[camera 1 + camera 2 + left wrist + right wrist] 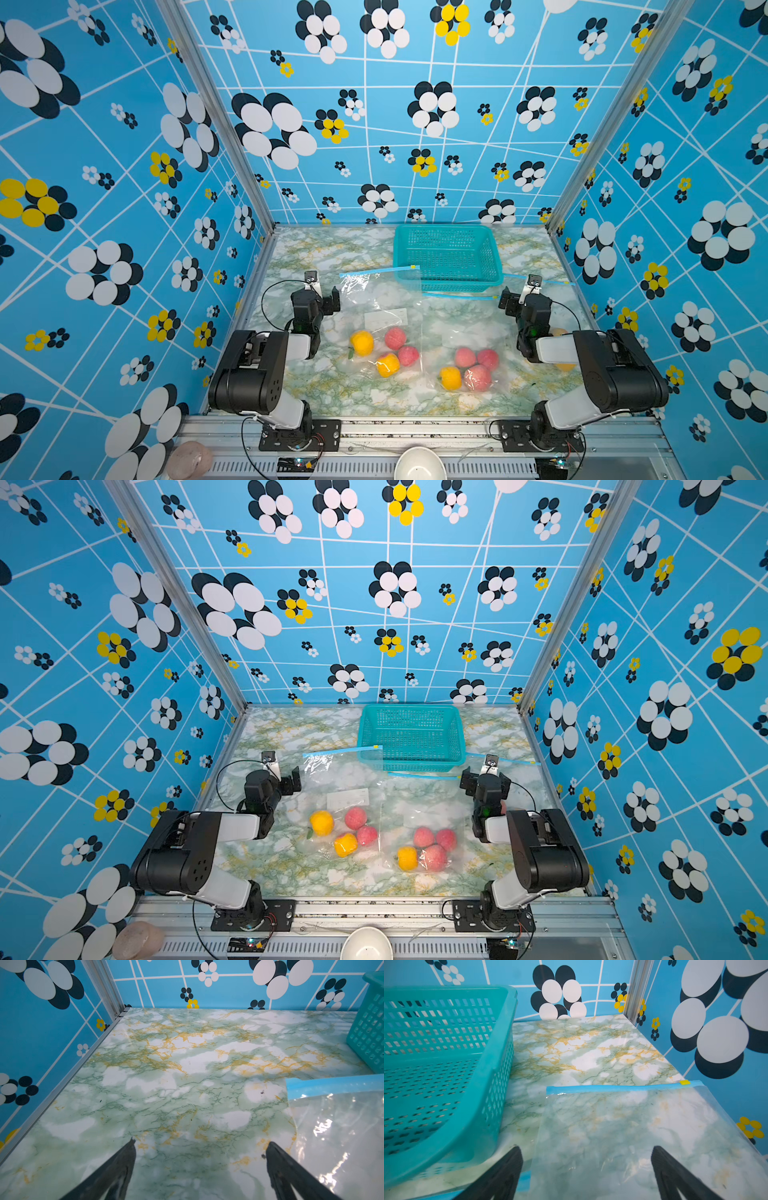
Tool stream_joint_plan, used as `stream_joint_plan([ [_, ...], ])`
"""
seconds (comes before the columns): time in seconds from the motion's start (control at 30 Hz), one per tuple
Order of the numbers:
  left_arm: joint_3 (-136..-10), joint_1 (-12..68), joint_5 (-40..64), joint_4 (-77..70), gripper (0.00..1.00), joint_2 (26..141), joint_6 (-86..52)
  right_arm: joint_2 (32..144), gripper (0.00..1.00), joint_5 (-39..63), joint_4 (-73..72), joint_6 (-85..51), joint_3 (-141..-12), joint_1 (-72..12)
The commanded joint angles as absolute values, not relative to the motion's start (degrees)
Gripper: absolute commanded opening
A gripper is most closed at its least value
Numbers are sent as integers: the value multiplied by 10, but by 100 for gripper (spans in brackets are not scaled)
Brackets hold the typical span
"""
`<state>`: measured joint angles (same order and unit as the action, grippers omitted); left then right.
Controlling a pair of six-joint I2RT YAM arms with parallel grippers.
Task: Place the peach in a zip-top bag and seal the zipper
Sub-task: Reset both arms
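Observation:
Two clear zip-top bags with blue zipper strips lie mid-table in both top views. The left bag [380, 307] holds two pink peaches [395, 337] and yellow fruit [387, 365]. The middle bag [465, 332] holds three peaches [478, 377] and one yellow fruit. My left gripper [326, 299] [200, 1147] is open and empty over bare table, beside the left bag's corner [332, 1126]. My right gripper [513, 301] [586, 1151] is open and empty just above another flat bag [633, 1126] whose yellow slider [684, 1082] sits at the zipper's end.
A teal mesh basket [449, 286] [500, 1064] stands at the back centre, close to both bags' zippers. An orange fruit [565, 366] peeks out behind my right arm. A white bowl [419, 463] sits below the front rail. Patterned walls enclose three sides.

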<state>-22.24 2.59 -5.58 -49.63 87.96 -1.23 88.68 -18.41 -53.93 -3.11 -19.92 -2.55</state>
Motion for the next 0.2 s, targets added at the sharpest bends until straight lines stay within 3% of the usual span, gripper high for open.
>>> stream_joint_plan([
  [0.0,-221,23,-54,-513,99,881,-7,895,99,-171,-555,-21,-209,-26],
  [0.17,-222,23,-54,-513,99,881,-7,896,99,-172,-559,-20,-208,-27],
])
